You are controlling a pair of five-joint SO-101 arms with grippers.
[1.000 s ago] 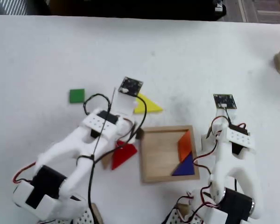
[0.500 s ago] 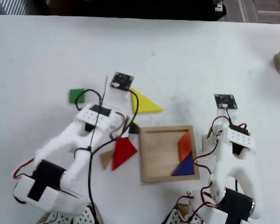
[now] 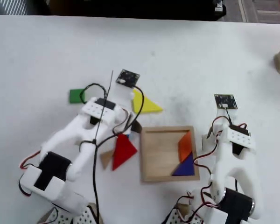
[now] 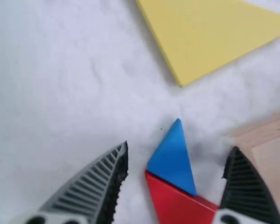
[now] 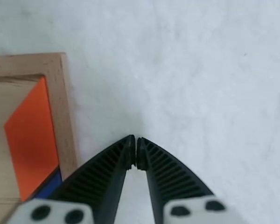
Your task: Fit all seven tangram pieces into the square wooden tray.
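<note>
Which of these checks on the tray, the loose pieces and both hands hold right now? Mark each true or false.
The tray holds an orange piece and a dark blue piece. True.
The right hand grips a piece. False: it is shut on nothing, over the table beside the tray.
The left hand is open around a small blue triangle. True.
The yellow triangle lies in the tray. False: it lies on the table outside it.
</note>
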